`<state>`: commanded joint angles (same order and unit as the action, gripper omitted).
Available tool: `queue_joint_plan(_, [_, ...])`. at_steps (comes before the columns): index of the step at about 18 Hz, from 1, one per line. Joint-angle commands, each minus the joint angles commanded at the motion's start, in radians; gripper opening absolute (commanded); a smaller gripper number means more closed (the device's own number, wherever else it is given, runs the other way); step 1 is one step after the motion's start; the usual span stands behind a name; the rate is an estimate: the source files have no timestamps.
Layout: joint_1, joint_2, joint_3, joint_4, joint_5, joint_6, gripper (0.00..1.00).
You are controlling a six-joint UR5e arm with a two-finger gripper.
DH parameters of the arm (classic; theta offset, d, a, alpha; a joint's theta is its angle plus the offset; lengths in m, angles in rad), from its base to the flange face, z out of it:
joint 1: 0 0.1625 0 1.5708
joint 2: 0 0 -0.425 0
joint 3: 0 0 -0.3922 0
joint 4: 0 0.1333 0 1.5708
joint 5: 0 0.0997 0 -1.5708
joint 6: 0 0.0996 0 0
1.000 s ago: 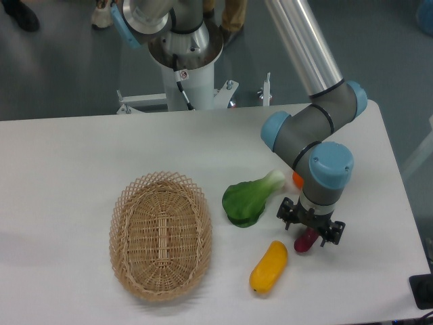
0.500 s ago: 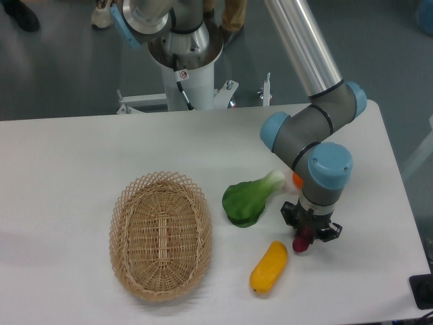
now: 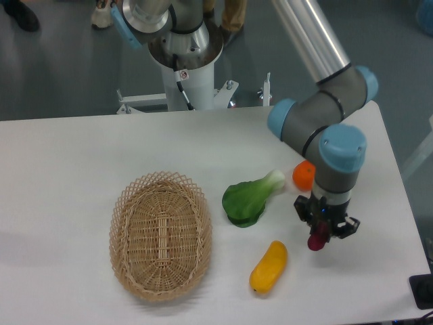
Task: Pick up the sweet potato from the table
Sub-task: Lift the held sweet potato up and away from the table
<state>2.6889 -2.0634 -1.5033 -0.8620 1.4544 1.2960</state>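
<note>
Five things share your white table (image 3: 81,156) with the arm: a wicker basket (image 3: 161,234) at the left, a green bok choy (image 3: 252,198) near the middle, a yellow oblong vegetable (image 3: 269,267) lying in front of it, a round orange fruit (image 3: 304,175) just right of the bok choy's pale stalk, and the sweet potato (image 3: 316,240). You will find the sweet potato at the right side of the table, clamped between the fingers of the gripper (image 3: 323,229), with only its dark magenta lower end showing beneath them. The gripper points straight down and its jaws are drawn in tight on the vegetable. The sweet potato's tip hangs clear of the tabletop. It hangs to the right of the yellow vegetable, apart from it, and in front of the orange fruit, which the arm's wrist partly hides.
</note>
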Motion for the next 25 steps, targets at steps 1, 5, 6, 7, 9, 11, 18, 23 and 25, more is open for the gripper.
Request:
queue_joint_plan(1, [0.014, 0.015, 0.000, -0.018, -0.008, 0.018, 0.30])
queue_joint_plan(5, [0.071, 0.069, 0.011, -0.115, -0.011, 0.121, 0.30])
queue_joint_plan(6, [0.081, 0.078, 0.015, -0.139, -0.011, 0.144, 0.30])
queue_joint_plan(7, [0.098, 0.083, 0.021, -0.161, -0.011, 0.170, 0.30])
queue_joint_plan(9, [0.124, 0.097, 0.037, -0.215, -0.009, 0.225, 0.30])
queue_joint_plan(11, [0.156, 0.103, 0.063, -0.290, -0.008, 0.285, 0.30])
queue_joint_plan(18, [0.219, 0.123, 0.091, -0.365, -0.006, 0.388, 0.30])
queue_joint_plan(23, [0.223, 0.124, 0.092, -0.364, -0.003, 0.388, 0.30])
queue_joint_plan(25, [0.223, 0.135, 0.092, -0.365, -0.005, 0.388, 0.30])
